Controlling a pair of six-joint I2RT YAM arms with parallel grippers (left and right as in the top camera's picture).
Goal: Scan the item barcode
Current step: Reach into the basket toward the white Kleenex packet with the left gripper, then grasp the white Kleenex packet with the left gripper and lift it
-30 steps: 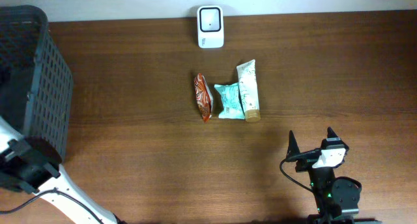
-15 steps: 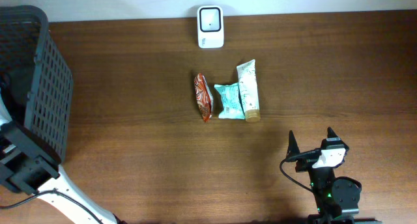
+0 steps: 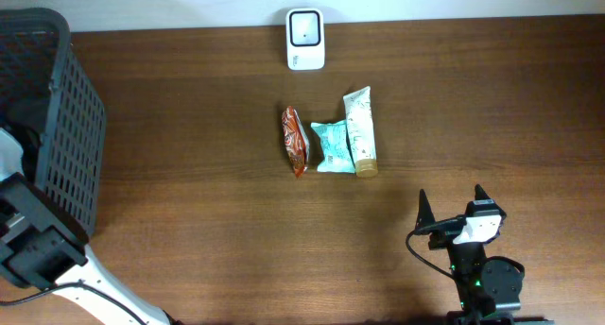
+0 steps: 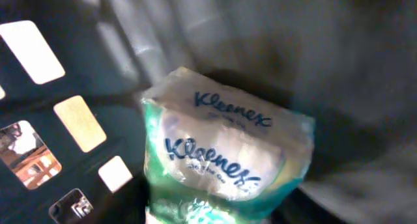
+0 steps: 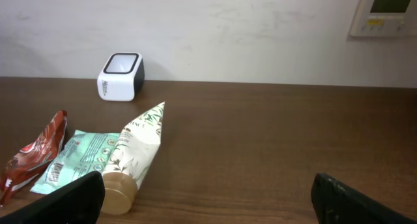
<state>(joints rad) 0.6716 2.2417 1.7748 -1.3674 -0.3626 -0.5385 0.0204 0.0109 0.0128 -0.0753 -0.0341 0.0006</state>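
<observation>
In the left wrist view, a Kleenex tissue pack, white and green with blue lettering, lies inside the dark basket and fills the lower middle of the frame. My left gripper is right over it; its fingers do not show clearly, so its grip is unclear. From overhead, only the left arm shows beside the basket. The white scanner stands at the table's far edge. My right gripper is open and empty near the front edge, with black fingertips spread wide.
A red-brown snack packet, a teal packet and a white tube with a tan cap lie side by side mid-table, below the scanner. The basket fills the far left.
The left arm has shifted slightly toward the lower left beside the basket. The right arm and the table items have not moved.
</observation>
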